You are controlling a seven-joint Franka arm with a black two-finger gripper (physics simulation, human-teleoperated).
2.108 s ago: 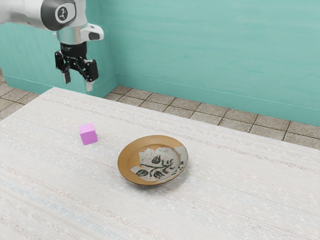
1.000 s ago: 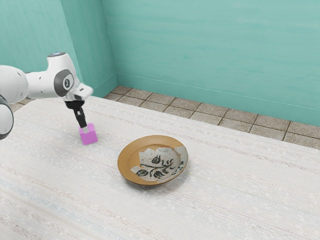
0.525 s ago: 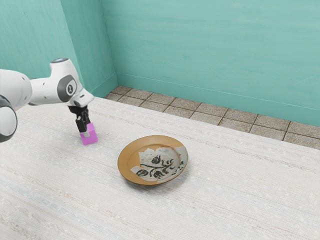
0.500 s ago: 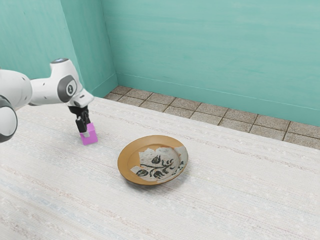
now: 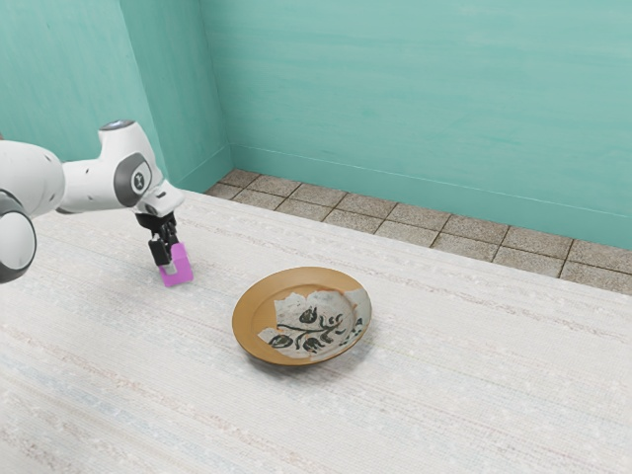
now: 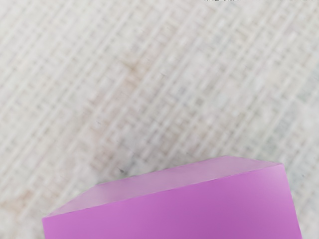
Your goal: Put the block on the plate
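Observation:
My gripper is down at the pink-purple block, on the exterior view's left, and covers part of the block's near side. The block appears to rest on the table. In the wrist view the block lies large at the lower edge, right under the hand, one flat face toward the camera. A round, shallow plate, orange-brown with a pale patch and dark flower pattern, lies apart from the block, toward the exterior view's right.
The pale woven tabletop surrounds block and plate. Beyond its far edge are a tiled floor and a teal wall.
Since a second ago my hand has turned and settled slightly lower at the block. The block looks slightly turned from half a second ago; the plate has not moved.

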